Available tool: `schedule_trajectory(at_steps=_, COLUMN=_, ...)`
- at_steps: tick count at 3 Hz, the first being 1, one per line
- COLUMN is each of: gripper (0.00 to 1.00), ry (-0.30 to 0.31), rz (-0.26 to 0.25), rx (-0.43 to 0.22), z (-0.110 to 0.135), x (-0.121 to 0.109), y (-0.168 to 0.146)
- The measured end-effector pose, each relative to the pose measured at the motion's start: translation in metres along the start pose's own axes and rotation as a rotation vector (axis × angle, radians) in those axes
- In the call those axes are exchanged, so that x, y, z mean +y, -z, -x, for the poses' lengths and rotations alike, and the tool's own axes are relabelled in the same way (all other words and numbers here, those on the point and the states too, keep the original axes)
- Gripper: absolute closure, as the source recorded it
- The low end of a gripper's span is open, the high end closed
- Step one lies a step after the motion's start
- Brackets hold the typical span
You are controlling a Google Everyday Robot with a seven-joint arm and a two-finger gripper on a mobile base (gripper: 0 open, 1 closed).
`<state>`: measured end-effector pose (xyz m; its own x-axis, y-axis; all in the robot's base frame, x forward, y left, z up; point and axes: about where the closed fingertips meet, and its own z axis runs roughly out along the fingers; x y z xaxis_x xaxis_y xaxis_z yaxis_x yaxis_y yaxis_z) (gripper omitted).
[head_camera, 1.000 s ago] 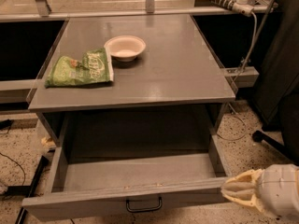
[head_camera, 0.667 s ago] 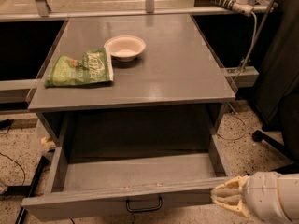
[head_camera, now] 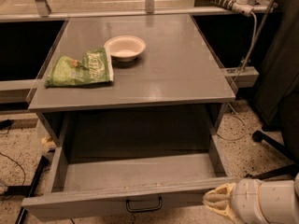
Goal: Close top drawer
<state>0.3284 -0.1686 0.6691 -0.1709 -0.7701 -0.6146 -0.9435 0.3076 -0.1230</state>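
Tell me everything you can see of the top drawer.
The top drawer is a wide, deep grey box, painted metal by its look, pulled far out from under the grey tabletop. Its floor and side walls are in view, with a few pale specks along the front edge. The plain front panel carries a small dark bar handle at its middle. The cream-tipped gripper sits at the panel's right end, seemingly against it.

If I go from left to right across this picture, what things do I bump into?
green snack bag → white bowl → the robot's hand, low down at the right front corner of the open top drawer
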Motion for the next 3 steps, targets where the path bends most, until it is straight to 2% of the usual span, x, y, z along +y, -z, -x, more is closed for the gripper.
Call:
schedule_trajectory(at_steps=1, gripper=0.81, ry=0.0, rz=-0.005, rx=0.001, z=-0.0001, x=-0.0013, y=0.0003)
schedule_trajectory(at_steps=3, gripper=0.34, ry=0.0, rz=-0.006, rx=0.001, z=-0.0001, x=-0.0013, y=0.0004)
